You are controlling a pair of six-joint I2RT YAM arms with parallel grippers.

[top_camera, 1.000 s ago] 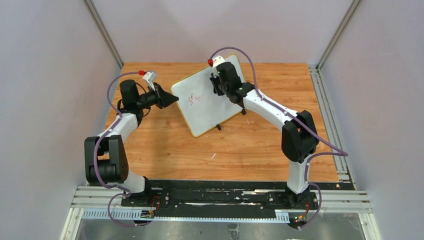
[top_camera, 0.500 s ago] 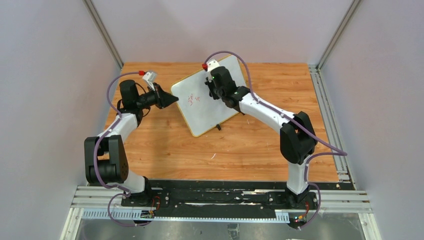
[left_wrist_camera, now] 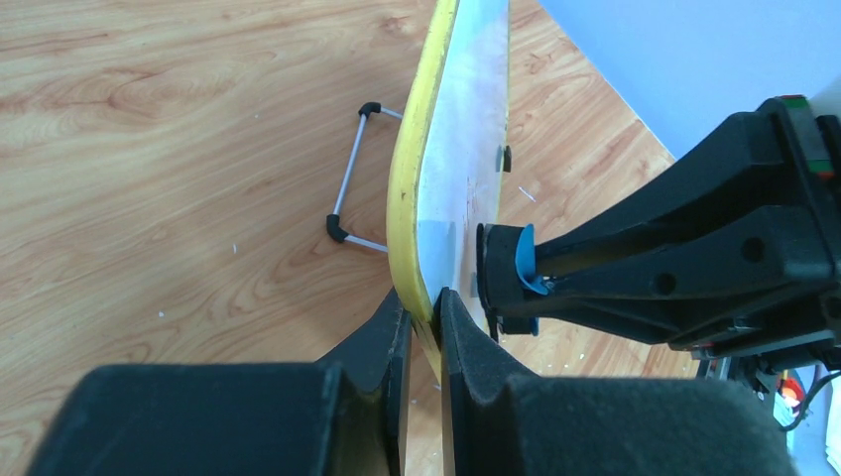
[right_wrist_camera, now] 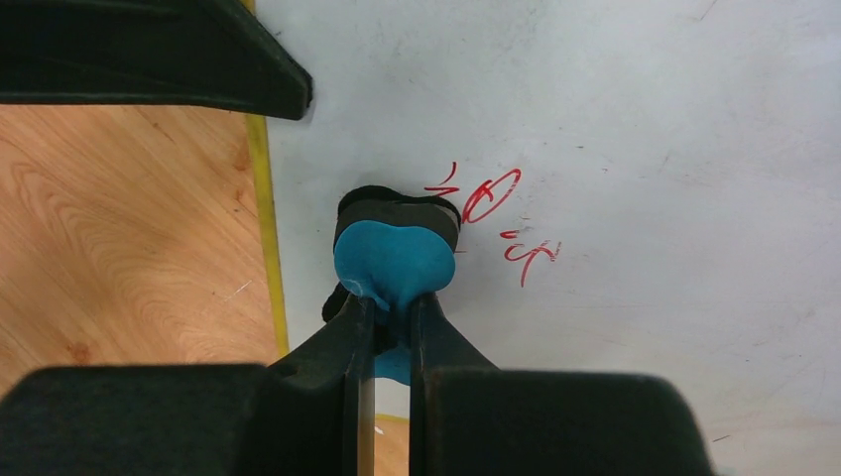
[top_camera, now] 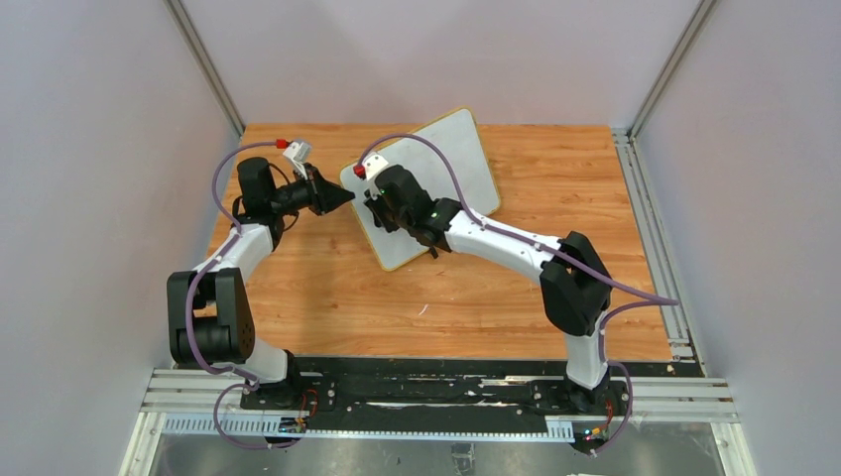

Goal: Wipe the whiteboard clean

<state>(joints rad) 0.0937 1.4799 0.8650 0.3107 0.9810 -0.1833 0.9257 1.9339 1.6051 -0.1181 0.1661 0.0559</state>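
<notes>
The whiteboard (top_camera: 451, 159) with a yellow frame stands tilted on the wooden table, and its surface (right_wrist_camera: 645, 149) is smudged grey-white. Red handwriting (right_wrist_camera: 491, 198) shows in the right wrist view. My left gripper (top_camera: 347, 196) is shut on the board's left yellow edge (left_wrist_camera: 412, 169), which sits between the pads (left_wrist_camera: 426, 307). My right gripper (top_camera: 382, 208) is shut on a blue eraser (right_wrist_camera: 392, 260) and presses it on the board just left of the writing. The eraser also shows in the left wrist view (left_wrist_camera: 523, 260).
The board's wire stand (left_wrist_camera: 347, 178) rests on the table behind it. Grey walls close in the table (top_camera: 496, 288) at back and sides. A metal rail (top_camera: 655, 228) runs along the right edge. The left gripper's fingers (right_wrist_camera: 149, 59) sit close to the eraser.
My right gripper has slid with the eraser from the board's far right part towards its near left, up to the red writing. The left arm and the board have stayed still.
</notes>
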